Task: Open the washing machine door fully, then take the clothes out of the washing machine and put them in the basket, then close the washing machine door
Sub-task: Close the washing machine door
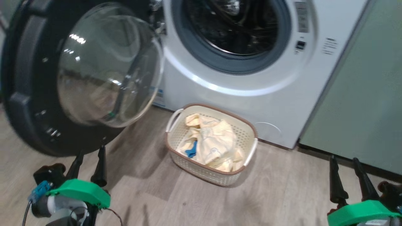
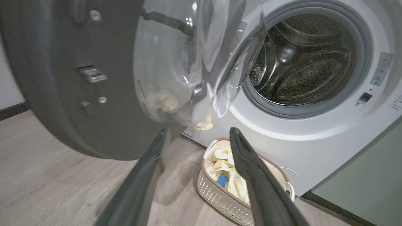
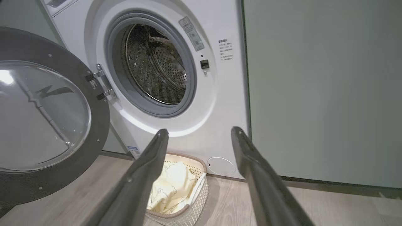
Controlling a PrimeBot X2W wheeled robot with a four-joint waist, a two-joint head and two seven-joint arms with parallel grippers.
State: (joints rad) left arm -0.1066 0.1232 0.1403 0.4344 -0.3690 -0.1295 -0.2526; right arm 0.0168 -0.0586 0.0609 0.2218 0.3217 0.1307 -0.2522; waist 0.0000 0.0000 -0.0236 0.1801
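Washing machine door (image 1: 94, 72) wide open

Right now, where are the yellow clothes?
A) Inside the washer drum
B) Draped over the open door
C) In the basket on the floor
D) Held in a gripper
C: the clothes lie heaped in the basket on the floor in front of the washing machine, whose drum looks bare.

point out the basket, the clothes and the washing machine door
the basket (image 1: 204, 172), head view, perforated front wall
the clothes (image 1: 216, 141), head view, top of the yellow pile
the washing machine door (image 1: 106, 69), head view, middle of the glass bowl
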